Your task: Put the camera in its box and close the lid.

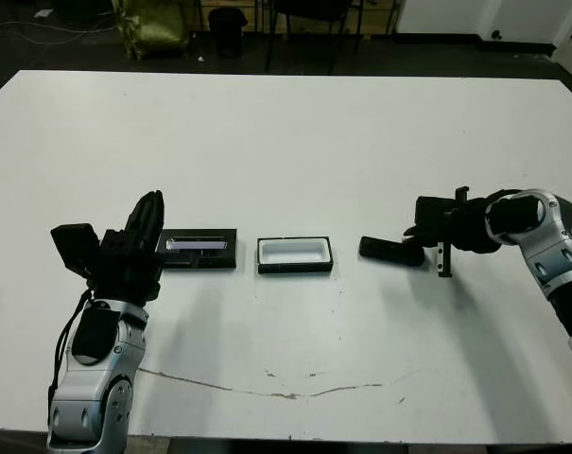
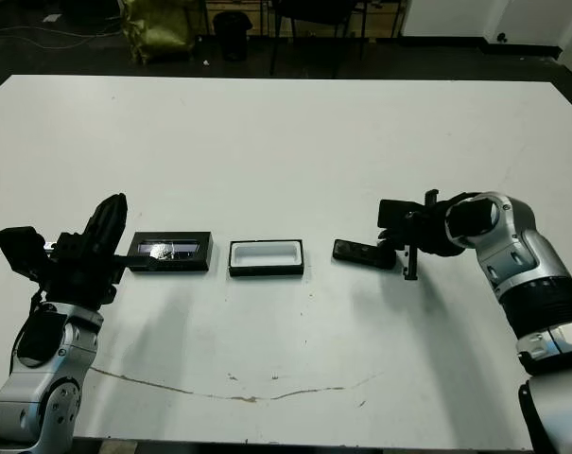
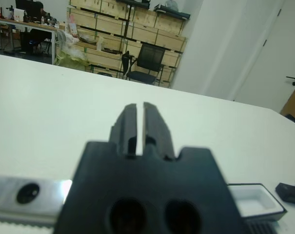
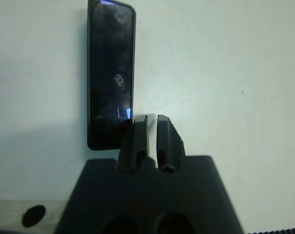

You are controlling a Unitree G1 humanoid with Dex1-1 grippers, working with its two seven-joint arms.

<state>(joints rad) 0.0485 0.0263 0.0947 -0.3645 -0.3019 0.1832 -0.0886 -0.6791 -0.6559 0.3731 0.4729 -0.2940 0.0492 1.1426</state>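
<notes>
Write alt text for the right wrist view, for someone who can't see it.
A slim black camera with a glossy face lies flat on the white table, seen from close above. The right end effector, its two black fingers nearly together, sits just beside the camera's near end, not gripping it.

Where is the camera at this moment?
The camera lies flat on the table, to the robot's right of the open box, apart from it. The right claw sits just beyond its far end, fingers nearly closed and holding nothing.
</notes>
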